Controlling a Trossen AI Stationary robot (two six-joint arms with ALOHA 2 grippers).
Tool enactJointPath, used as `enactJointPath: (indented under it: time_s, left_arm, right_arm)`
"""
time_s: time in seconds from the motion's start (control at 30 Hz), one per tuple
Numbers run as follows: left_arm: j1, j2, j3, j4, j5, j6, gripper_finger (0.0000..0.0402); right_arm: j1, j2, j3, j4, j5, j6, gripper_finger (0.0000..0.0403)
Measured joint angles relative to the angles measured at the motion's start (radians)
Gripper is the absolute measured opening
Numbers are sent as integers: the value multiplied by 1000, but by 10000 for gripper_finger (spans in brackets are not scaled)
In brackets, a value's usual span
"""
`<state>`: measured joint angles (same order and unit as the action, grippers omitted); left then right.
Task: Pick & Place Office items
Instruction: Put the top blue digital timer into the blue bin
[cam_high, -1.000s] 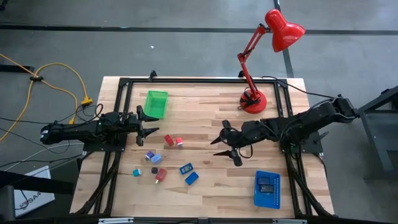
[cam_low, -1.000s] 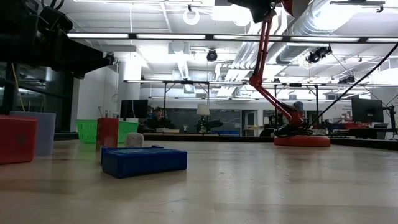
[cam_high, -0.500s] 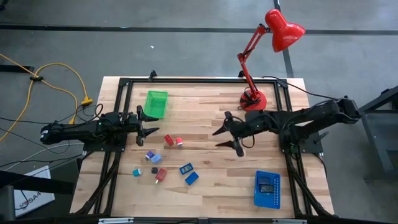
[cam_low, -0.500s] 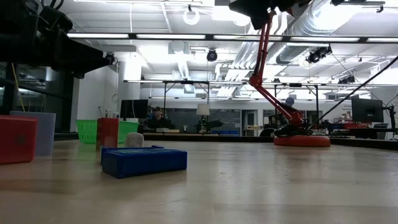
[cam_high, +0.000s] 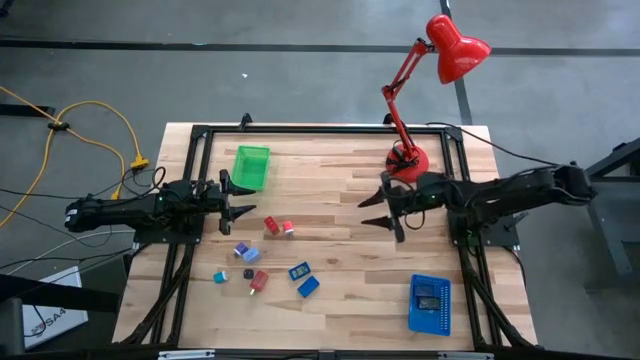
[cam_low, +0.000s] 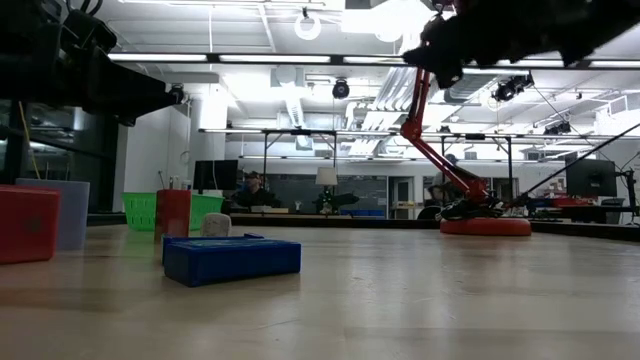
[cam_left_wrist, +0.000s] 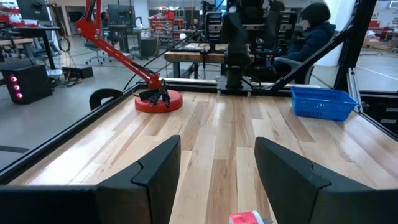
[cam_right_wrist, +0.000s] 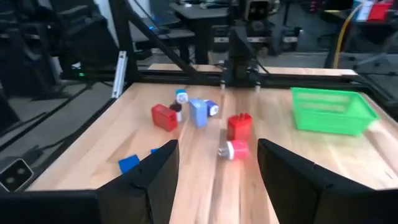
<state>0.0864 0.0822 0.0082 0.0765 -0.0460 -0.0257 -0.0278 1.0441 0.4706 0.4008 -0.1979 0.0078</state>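
One camera looks straight down on the whole table (cam_high: 340, 290). Another sits low at table height. Each wrist camera looks across the table, facing the other.

The pale wooden desk (cam_high: 340, 290) carries a green tray (cam_high: 251, 166) at upper left, a red lamp base (cam_high: 407, 161) at upper right, a blue perforated tray (cam_high: 430, 304) at lower right, and office items (cam_high: 265, 256) scattered left of centre.
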Motion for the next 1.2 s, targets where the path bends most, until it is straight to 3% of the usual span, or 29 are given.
enactJointPath:
  time_s: [0.37,1.2]
  left_arm:
    - [0,0,0,0,0,0,199]
    - [0,0,0,0,0,0,199]
  right_arm:
    - [-1,-182,-150,7,68,0,204]
    - [28,-188,-164,6,15,-32,204]
